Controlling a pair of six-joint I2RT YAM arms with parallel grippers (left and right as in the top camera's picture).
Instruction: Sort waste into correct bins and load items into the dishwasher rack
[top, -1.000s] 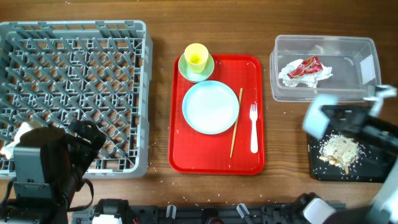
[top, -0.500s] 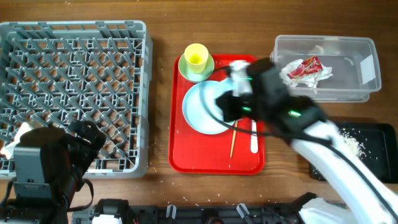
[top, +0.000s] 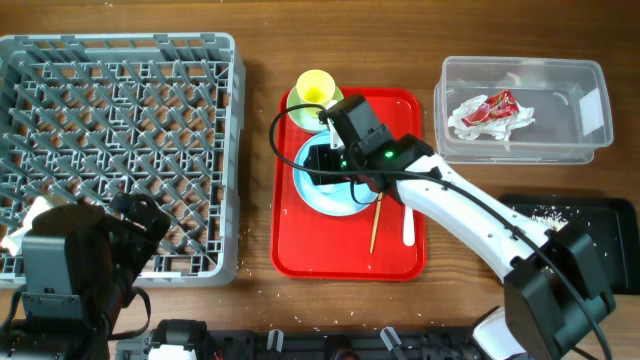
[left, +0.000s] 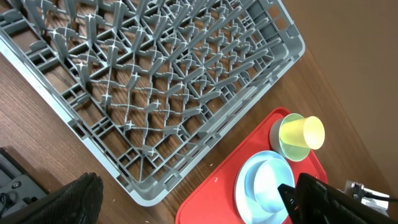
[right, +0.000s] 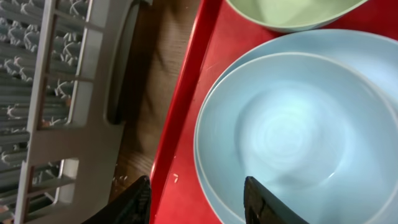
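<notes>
My right gripper (top: 326, 160) (right: 196, 200) is open over the light blue bowl (right: 298, 143), its fingers either side of the bowl's left rim. The bowl sits on the light blue plate (top: 325, 198) (right: 373, 56) on the red tray (top: 300, 250). The yellow cup (top: 314, 88) stands on the green saucer (top: 296, 108). The chopstick (top: 375, 228) and the fork (top: 408, 228) lie right of the plate. The wrapper (top: 489, 110) is in the clear tub (top: 520, 150). My left gripper (left: 189, 186) is open and empty near the grey rack (top: 120, 42).
The black tray (top: 610, 215) at the right carries loose rice grains (top: 545, 213); my right arm hides the rest of it. The left wrist view shows the rack (left: 186, 74), the cup (left: 301, 132) and the bowl (left: 270, 183). Rice grains dot the wood by the rack.
My right arm swung left from the black tray to the red tray. A bowl now sits on the plate. The left arm has not moved.
</notes>
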